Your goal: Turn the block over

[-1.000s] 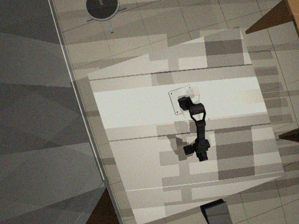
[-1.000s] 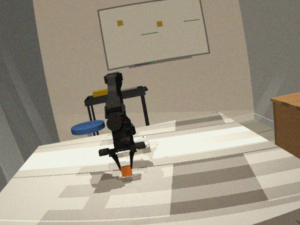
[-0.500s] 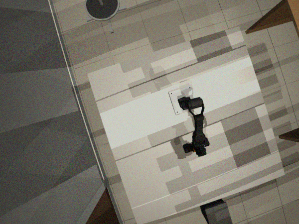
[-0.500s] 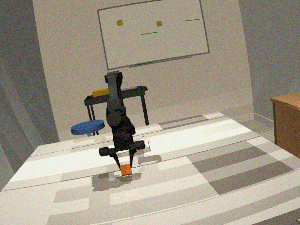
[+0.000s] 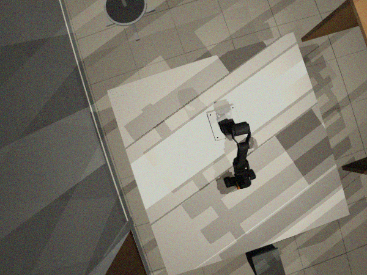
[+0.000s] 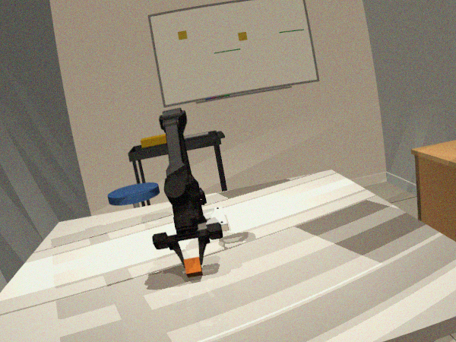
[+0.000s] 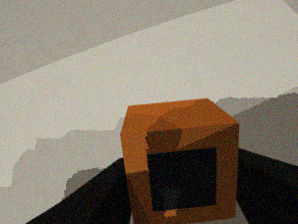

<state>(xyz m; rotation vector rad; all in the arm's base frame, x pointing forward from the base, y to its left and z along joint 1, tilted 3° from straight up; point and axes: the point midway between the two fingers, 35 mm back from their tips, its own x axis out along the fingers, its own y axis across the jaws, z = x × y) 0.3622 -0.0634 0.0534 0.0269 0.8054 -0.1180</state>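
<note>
An orange block (image 6: 193, 267) (image 7: 226, 172) with a square black mark on one side is held between the fingers. My gripper (image 6: 193, 262) (image 7: 177, 162) is shut on the block, with a finger on either side of it. In the wrist view the marked side faces the camera, back toward the palm. In the exterior view only plain orange sides show, and the mark is hidden. In the top view just a sliver of the block (image 5: 238, 187) shows under the arm. The block is low over the table (image 5: 171, 171) (image 6: 266, 304); whether it touches is unclear.
The arm's base stands on a white plate (image 5: 213, 128) with dark screws. Off the table are a blue stool (image 6: 133, 194), a dark cart (image 6: 201, 143), a wooden cabinet (image 6: 437, 190) and a dark box (image 5: 266, 261). Striped shadows cross the table.
</note>
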